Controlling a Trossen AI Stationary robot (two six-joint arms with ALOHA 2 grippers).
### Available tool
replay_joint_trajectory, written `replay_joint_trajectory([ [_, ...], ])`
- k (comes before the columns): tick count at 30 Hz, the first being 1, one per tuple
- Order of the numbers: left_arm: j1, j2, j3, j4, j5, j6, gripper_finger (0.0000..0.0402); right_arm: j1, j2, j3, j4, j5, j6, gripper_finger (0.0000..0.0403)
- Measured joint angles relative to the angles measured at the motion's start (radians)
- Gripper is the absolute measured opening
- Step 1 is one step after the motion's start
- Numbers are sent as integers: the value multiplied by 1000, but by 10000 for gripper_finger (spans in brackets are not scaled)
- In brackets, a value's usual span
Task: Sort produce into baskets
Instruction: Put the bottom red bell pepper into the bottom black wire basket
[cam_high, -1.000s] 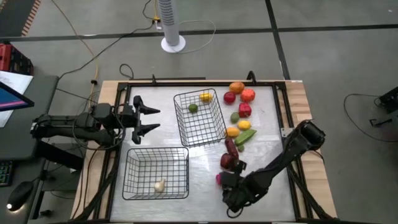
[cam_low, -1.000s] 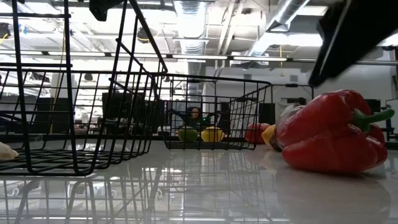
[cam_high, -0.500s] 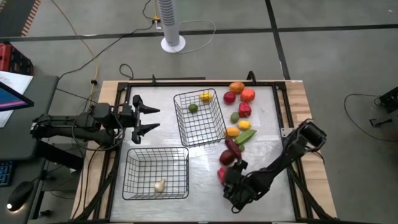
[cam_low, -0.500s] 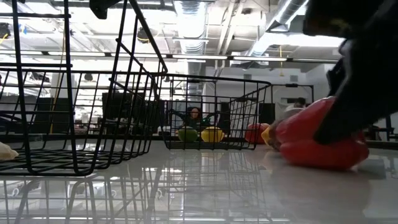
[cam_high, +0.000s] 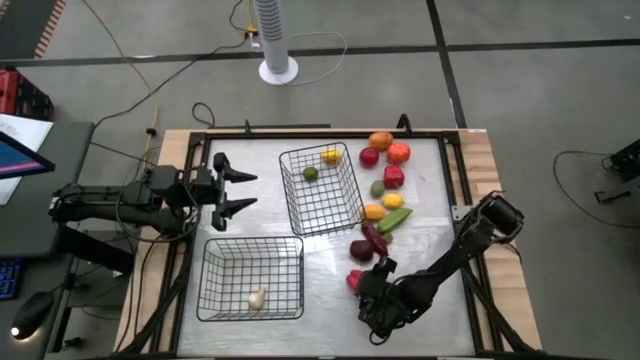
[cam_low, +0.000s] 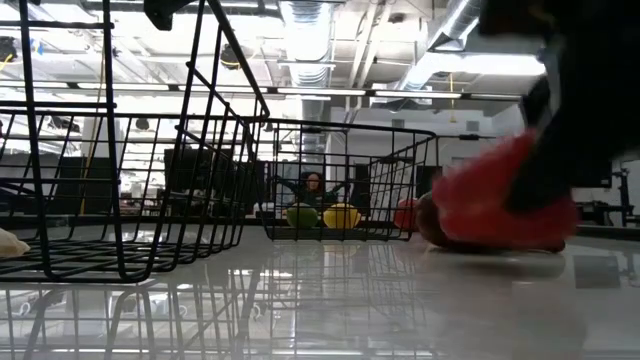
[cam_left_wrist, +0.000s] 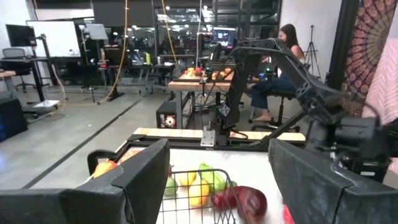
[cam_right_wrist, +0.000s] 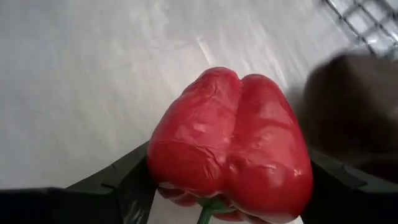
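My right gripper (cam_high: 360, 286) is shut on a red bell pepper (cam_right_wrist: 230, 149) near the table's near right, beside a dark maroon piece (cam_high: 360, 250). The pepper shows blurred in the low view (cam_low: 495, 205). My left gripper (cam_high: 240, 192) waits open and empty at the table's left, left of the far wire basket (cam_high: 345, 205). That basket holds a yellow piece (cam_high: 331, 156) and a green piece (cam_high: 310, 173). The near basket (cam_high: 215, 270) holds a white piece (cam_high: 257, 298). Loose produce (cam_high: 385, 180) lies in a cluster on the table at the far right. My right gripper pinches the pepper's two opposite sides (cam_right_wrist: 163, 163) between its two fingers (cam_right_wrist: 115, 183). The fingers come slanting down from the table's near right, from the pepper's green stem end (cam_right_wrist: 208, 211). I cannot tell whether the pepper's underside is on the table or just clear of it.
A dark maroon long piece (cam_high: 372, 235) and a green long piece (cam_high: 393, 220) lie just beyond the pepper. A black frame (cam_high: 300, 132) runs round the table. Bare table top (cam_high: 330, 300) lies between the near basket and the pepper. A person sits in the room beyond (cam_left_wrist: 283, 62).
My right gripper has moved a little toward the table's far edge, come down over the red pepper and taken hold of it. The pepper, which lay free with its stem pointing away from the baskets, has shifted a little toward the dark maroon piece.
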Motion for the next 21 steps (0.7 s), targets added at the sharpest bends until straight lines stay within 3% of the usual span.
replay_joint_trajectory([
  [4, 0, 0, 0, 3, -10, 2, 261, -33, -1, 148, -65, 36, -153, 339],
  [9, 0, 0, 0, 3, 1, -15, 261, -77, -3, 289, 61, 60, -436, 338],
  [15, 0, 0, 0, 2, 31, -34, 261, -132, -3, 309, 337, 16, -725, 344],
  [21, 0, 0, 0, 4, 32, -25, 261, -223, 0, 309, 482, -62, -838, 346],
])
